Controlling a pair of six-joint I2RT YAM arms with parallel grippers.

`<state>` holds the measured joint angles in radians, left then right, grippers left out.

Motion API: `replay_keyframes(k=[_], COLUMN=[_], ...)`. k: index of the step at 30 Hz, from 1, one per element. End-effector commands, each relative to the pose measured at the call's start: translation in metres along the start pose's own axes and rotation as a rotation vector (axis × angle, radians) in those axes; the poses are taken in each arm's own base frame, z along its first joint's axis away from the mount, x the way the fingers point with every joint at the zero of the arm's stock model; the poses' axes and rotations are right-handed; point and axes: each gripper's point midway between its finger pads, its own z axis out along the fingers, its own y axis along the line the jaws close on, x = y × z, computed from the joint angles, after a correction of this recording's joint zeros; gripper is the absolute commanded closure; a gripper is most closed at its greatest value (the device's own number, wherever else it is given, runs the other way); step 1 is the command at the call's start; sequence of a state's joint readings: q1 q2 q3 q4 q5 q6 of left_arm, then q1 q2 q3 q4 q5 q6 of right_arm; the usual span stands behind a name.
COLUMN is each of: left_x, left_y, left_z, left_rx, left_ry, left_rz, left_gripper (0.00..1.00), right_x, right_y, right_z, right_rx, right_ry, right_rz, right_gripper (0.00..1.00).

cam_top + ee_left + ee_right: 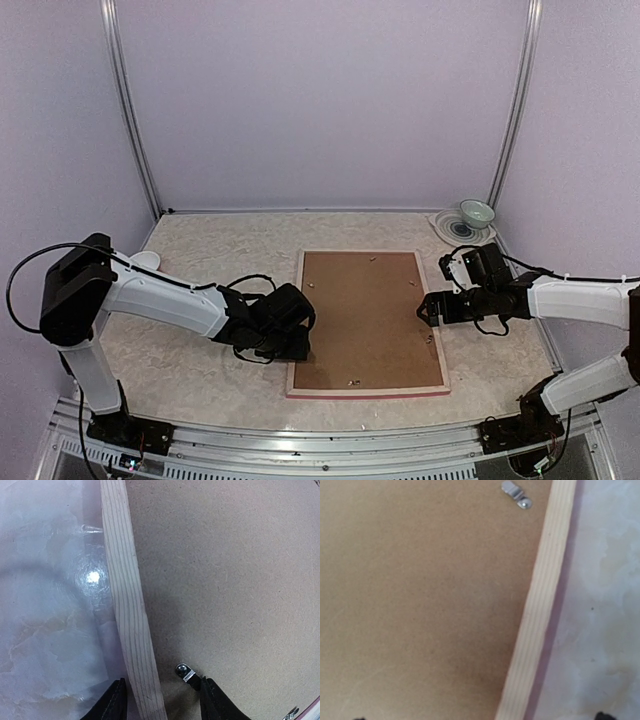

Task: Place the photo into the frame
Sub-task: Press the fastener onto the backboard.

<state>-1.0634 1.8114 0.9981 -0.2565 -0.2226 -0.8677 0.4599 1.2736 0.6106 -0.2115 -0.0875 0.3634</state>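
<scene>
While the frame (pixel 365 392) lies back-up in the middle of the table (pixel 220 250), its pale wood rails surround a plain brown backing board (pixel 365 320) that fills the opening; a thin pink edge shows along the 6 o'clock side.

The left gripper (pixel 298 343) sits low over the 9 o'clock rail, toward the near end. In the left wrist view its two dark fingers (pixel 117 702) stand partly spread astride that rail, one over the table side and just beside the wood, the other over the board with a clear gap to the rail. A small metal turn clip (pixel 186 672) lies on the board just ahead of the inner finger. Nothing is pinched.

The right gripper (pixel 428 308) hovers at the 3 o'clock rail, about midway along it. Its jaws are spread wide: only the fingertips (pixel 602 715) peek in at the lower corners of the right wrist view, with rail and board between them and nothing gripped. Another clip (pixel 516 494) rests on the board near that rail.

At 1 o'clock from the frame, in the far corner, a pale green bowl (pixel 477 212) stands on a patterned plate (pixel 447 228).
</scene>
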Motion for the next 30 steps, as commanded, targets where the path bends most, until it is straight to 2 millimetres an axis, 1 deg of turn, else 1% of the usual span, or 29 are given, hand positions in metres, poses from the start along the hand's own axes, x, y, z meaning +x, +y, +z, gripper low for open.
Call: replay_keyframes(k=[1, 15, 30], left_x=[0.029, 0.021, 0.012], left_y=[0.025, 0.026, 0.025], left_z=[0.009, 0.007, -0.008], left_rx=[-0.096, -0.112, -0.097], left_ry=[0.094, 0.056, 0.022], left_rz=[0.03, -0.008, -0.042], left_gripper=[0.52, 0.59, 0.65], right_x=[-0.005, -0.004, -0.004], right_y=[0.005, 0.005, 0.006], right_z=[-0.003, -0.004, -0.004], right_rx=[-0.018, -0.021, -0.025], right_ry=[-0.025, -0.025, -0.027], right_rz=[-0.013, -0.011, -0.013], right_gripper=[0.01, 0.01, 0.01])
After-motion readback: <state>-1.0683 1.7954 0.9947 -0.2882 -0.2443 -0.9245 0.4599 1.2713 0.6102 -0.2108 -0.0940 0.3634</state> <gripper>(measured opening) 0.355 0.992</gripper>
